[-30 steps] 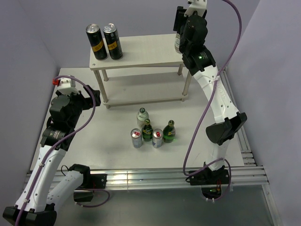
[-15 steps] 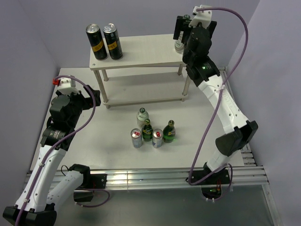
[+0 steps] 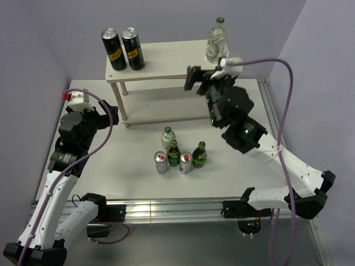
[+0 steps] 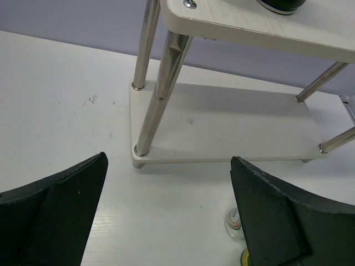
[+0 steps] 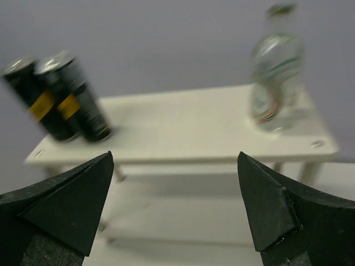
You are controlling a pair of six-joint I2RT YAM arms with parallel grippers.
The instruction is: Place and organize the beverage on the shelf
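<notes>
**Top external view.** A second ago the right gripper (image 3: 201,82) was up at the right end of the shelf (image 3: 166,61), hiding the clear glass bottle (image 3: 216,40). Now it has pulled back toward the middle of the frame and hangs in front of the shelf's right legs, its jaws spread wide and holding nothing. The bottle stands upright and alone at the top board's far right corner. Two tall black cans (image 3: 123,49) stand at the board's left end, as before. The left gripper (image 3: 108,113) has not moved from the left of the frame. The group on the table (image 3: 111,166) is also unchanged: a second clear bottle (image 3: 168,137), two green bottles (image 3: 173,153) and two silver cans (image 3: 161,162), close together.

**Left wrist view.** Only this view shows the left gripper (image 4: 166,221) plainly, with its jaws spread and empty. It also shows the shelf's bare lower board (image 4: 233,127). The second clear bottle's lower part peeks in at the lower right.

**Right wrist view.** The right gripper (image 5: 175,216) frames the shelf (image 5: 183,133) head-on. The clear glass bottle (image 5: 274,66) is at upper right and the black cans (image 5: 55,100) are at left, showing their yellow labels. The picture is somewhat blurred.
</notes>
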